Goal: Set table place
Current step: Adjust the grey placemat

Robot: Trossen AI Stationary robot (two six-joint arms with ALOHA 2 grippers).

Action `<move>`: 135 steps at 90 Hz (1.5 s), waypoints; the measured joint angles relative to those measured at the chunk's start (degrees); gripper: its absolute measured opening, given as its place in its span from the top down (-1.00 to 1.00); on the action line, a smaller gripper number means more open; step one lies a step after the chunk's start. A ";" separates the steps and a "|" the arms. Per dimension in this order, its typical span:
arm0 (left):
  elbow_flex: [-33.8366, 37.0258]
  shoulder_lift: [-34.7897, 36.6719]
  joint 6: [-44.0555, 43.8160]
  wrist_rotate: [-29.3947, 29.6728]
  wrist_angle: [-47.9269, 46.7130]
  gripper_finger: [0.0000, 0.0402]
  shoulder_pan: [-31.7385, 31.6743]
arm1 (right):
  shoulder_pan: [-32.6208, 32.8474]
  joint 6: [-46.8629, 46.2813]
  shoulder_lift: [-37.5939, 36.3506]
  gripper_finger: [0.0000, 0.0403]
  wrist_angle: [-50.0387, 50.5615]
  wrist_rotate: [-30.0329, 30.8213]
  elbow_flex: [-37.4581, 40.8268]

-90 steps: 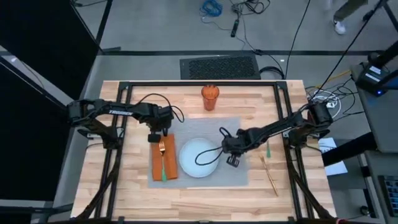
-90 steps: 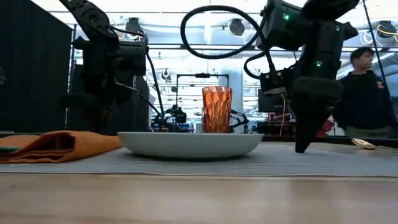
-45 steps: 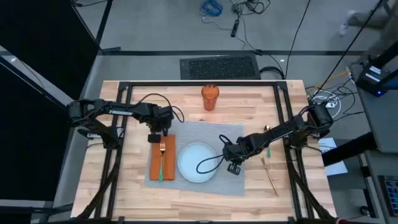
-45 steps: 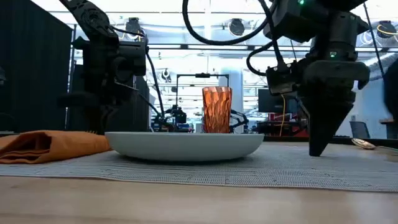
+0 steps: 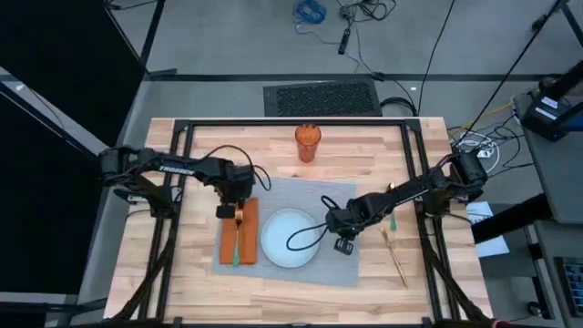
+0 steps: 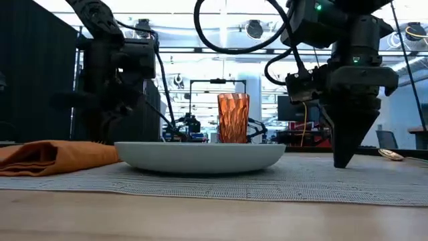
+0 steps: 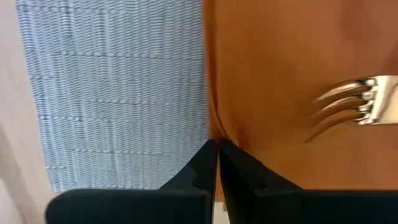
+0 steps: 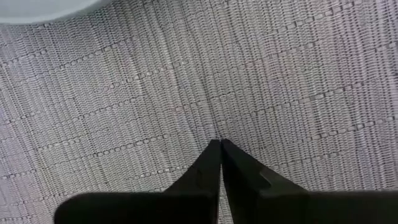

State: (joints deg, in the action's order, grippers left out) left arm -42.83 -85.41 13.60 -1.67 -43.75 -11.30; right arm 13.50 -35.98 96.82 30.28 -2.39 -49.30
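On the grey placemat [image 5: 301,196], right of the plate [image 5: 290,239], the right pincer [image 6: 344,163] points straight down with its fingers closed on nothing, tips pressing or just above the weave. Looks like a mat-nudge step: the mat sits skewed on the counter [image 5: 191,282], far-right corner swung toward the near side.

To do it well: keep the closed tips bearing on bare mat, drag slowly and parallel to the counter edge so the cloth squares up without wrinkling. Too much speed and the plate slides or the napkin [image 5: 239,232] bunches. Watch the cable loop draped over the plate.

Left pincer [image 7: 216,148] is also closed, empty, tips down at the far edge of the napkin, beside the fork [image 7: 351,106] tines. It works as an anchor; lifting it mid-drag would let that side creep.

Layout relative to the right pincer: plate just beside it toward the left arm, fork on the napkin beyond the plate. Tumbler well apart, off the mat at the far edge. Two more cutlery pieces [image 5: 394,246] lie off the mat on bare wood, near, on its outer side, not yet placed.
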 joint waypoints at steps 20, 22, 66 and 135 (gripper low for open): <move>-0.04 -1.80 -2.67 0.32 0.49 0.98 3.00 | 0.39 0.01 0.00 1.00 -0.72 -0.43 0.10; -0.09 -2.17 -2.79 0.41 0.57 0.98 3.33 | 0.49 0.01 0.00 1.00 -0.74 -0.25 0.11; -4.09 -2.90 0.67 9.61 -1.94 0.98 2.00 | 0.55 0.01 -0.04 1.00 -0.83 -0.99 0.11; -2.34 -8.27 -3.20 9.20 1.80 0.98 6.81 | 0.05 1.36 -0.07 1.00 -0.44 -3.21 0.11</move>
State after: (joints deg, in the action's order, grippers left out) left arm -45.17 -93.69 10.39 7.53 -41.95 -4.49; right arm 13.55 -34.62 96.75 29.84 -5.60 -49.19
